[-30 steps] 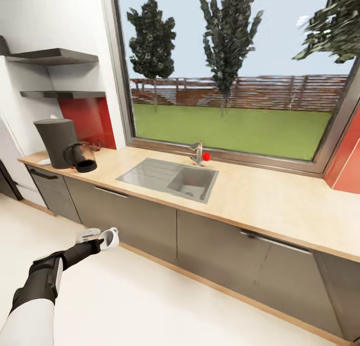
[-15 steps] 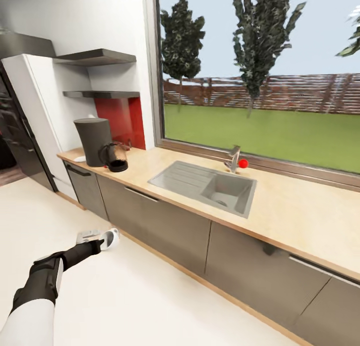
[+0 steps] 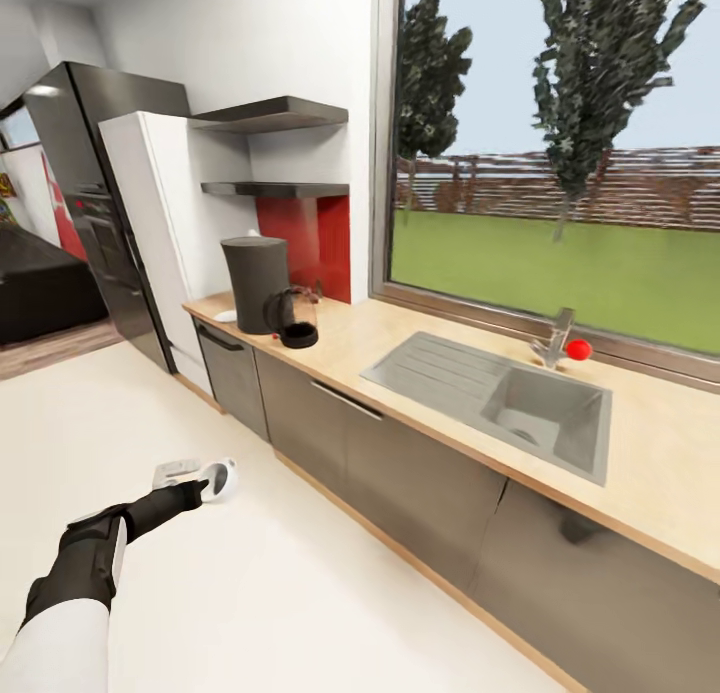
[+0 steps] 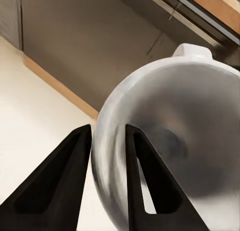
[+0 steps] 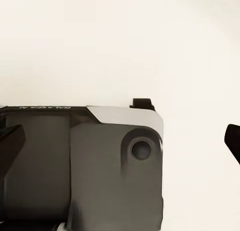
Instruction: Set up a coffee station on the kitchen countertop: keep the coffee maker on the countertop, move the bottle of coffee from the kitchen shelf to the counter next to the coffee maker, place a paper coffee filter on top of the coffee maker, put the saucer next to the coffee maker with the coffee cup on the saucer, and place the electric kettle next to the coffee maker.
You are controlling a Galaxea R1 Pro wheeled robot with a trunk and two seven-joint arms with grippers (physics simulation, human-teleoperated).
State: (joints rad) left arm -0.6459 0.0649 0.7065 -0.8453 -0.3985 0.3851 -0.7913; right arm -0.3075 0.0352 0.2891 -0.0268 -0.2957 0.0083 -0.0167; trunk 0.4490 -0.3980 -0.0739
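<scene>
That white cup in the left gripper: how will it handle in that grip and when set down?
The coffee cup looks rigid and glossy, so likely slippery. The left gripper pinches only its rim wall, so it may pivot. Wide mouth and low body suggest it will stand stably, though probably fragile if ceramic.

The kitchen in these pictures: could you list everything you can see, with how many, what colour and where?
coffee maker: one, dark grey, far left end of the countertop
electric kettle: one, clear with black base, in front of the coffee maker and overlapping it in the head view
saucer: one, white, by the coffee maker's left side
countertop: one, light wood, under the window
sink: one, grey, set into the countertop
tap: one, metal, behind the sink, red ball beside it
shelves: two, dark, on the wall above the coffee maker
fridge: one, dark, left of the white cabinet
coffee cup: one, white, held over the floor
left gripper: one, black, pinching the cup's rim
right gripper's fingers: black, tips apart, over the robot's base and the pale floor
</scene>
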